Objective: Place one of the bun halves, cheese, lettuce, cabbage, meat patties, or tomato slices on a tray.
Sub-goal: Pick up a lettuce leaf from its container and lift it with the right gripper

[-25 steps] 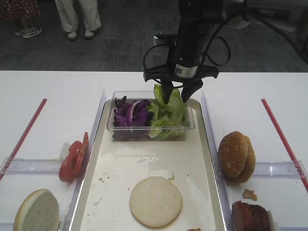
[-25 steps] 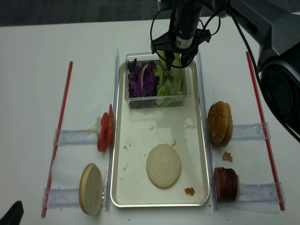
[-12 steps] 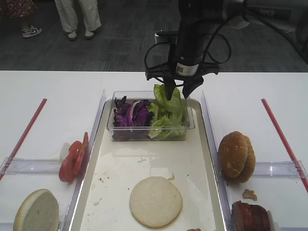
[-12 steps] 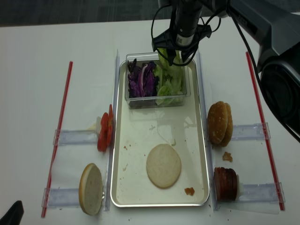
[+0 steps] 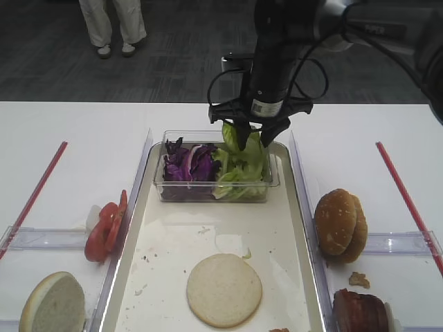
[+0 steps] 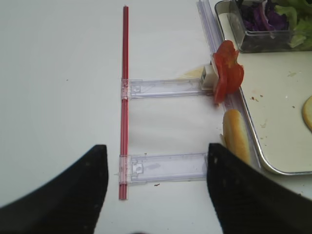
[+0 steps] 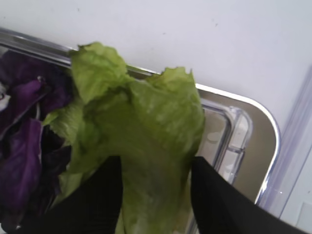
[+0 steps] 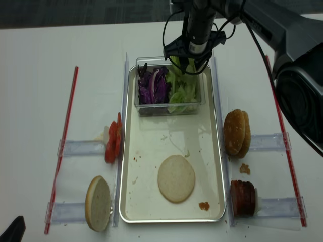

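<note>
With one leaf of lettuce (image 7: 146,141) between its two black fingers (image 7: 92,204), the right gripper (image 5: 255,133) hangs over the far right corner of the small clear tub (image 5: 271,181), jaws half open around the leaf. That tub sits at the far end of the one tray (image 8: 216,166) and holds purple cabbage (image 5: 185,166) on the left, more green leaves on the right. One bun half (image 5: 224,289) lies cut face up on the tray floor. Another bun half (image 8: 98,202) stands left of the tray, and two domed ones (image 5: 340,225) lean together on the right. Tomato slices (image 6: 228,73) stand bunched on edge at the left; their number cannot be told. Meat patties (image 8: 243,197) sit near right. The left gripper (image 6: 156,190) hovers over bare table with fingers spread, holding nothing.
</note>
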Robot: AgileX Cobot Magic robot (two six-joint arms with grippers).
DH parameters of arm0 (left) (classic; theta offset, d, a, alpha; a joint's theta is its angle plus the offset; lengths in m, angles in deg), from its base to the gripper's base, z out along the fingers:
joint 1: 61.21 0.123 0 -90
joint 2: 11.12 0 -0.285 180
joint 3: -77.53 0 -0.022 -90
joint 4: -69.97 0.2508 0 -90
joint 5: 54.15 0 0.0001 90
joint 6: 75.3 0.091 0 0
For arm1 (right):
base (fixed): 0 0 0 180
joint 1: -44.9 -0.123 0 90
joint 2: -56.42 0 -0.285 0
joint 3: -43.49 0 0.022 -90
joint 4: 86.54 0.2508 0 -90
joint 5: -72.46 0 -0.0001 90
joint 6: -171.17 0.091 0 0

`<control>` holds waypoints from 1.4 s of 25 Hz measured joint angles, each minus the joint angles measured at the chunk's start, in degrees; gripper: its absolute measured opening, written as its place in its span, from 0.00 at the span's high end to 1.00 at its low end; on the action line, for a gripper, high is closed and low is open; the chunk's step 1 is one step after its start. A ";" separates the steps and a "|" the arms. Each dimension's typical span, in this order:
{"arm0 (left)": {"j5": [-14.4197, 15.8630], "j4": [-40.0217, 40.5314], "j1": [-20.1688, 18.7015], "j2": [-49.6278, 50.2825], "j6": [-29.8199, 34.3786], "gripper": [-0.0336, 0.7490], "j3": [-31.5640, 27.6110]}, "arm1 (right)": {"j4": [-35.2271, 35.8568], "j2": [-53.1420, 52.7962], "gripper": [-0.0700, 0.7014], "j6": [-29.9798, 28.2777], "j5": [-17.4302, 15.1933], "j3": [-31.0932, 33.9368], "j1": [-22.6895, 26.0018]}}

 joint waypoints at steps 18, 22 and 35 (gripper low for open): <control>0.00 0.00 0.00 0.00 0.00 0.42 0.00 | -0.20 1.15 0.74 -0.48 -1.20 0.00 -0.05; 0.00 0.00 0.00 0.00 0.00 0.42 0.00 | -0.25 1.15 0.86 -0.50 -1.20 0.00 -0.05; 0.00 0.00 0.00 0.00 0.00 0.42 0.00 | -0.61 -0.75 0.86 -0.73 -4.95 -1.63 -0.14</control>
